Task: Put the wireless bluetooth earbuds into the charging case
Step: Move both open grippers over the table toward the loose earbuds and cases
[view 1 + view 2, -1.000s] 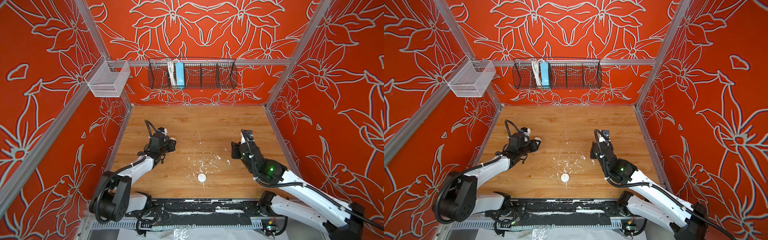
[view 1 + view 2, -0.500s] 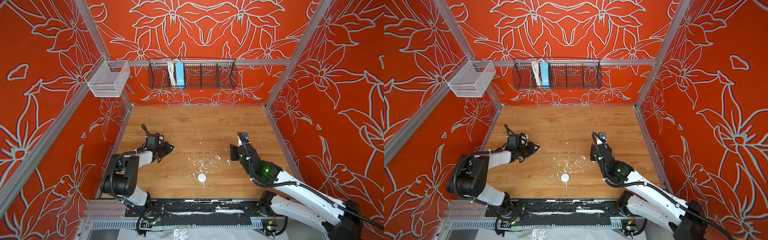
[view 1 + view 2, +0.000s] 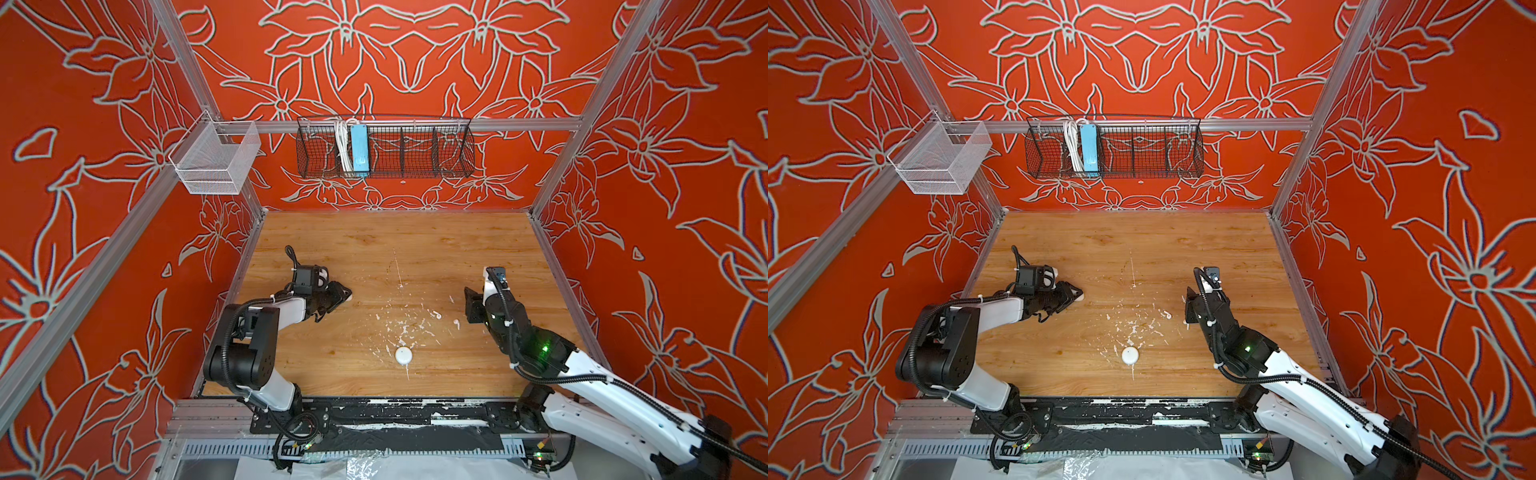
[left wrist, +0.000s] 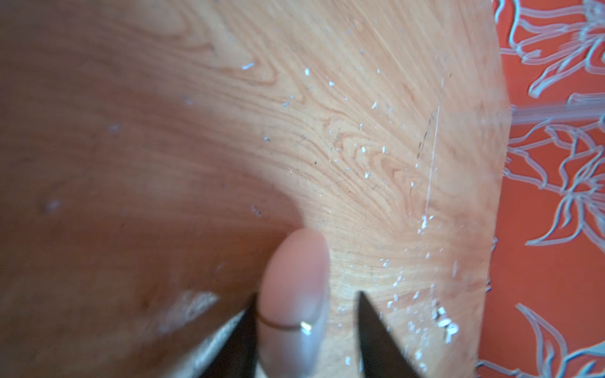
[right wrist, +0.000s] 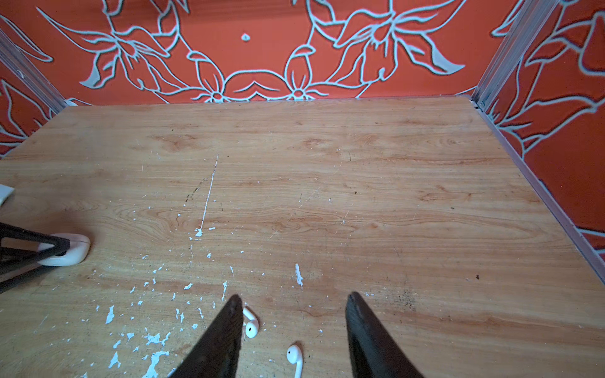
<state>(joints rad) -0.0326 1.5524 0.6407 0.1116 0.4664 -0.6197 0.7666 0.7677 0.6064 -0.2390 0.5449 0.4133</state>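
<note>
Hovering right tool [image 5: 293,297], jaws apart, over earbuds [image 5: 250,322] — tiny, light, glossy, likely slippery; I'd pinch across the head — left tool [image 4: 306,294] apart, straddling cream case [image 4: 294,261].

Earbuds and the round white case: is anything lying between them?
No object: only bare wooden table with white paint flecks lies between the earbuds and the round white case, as both top views show.
</note>
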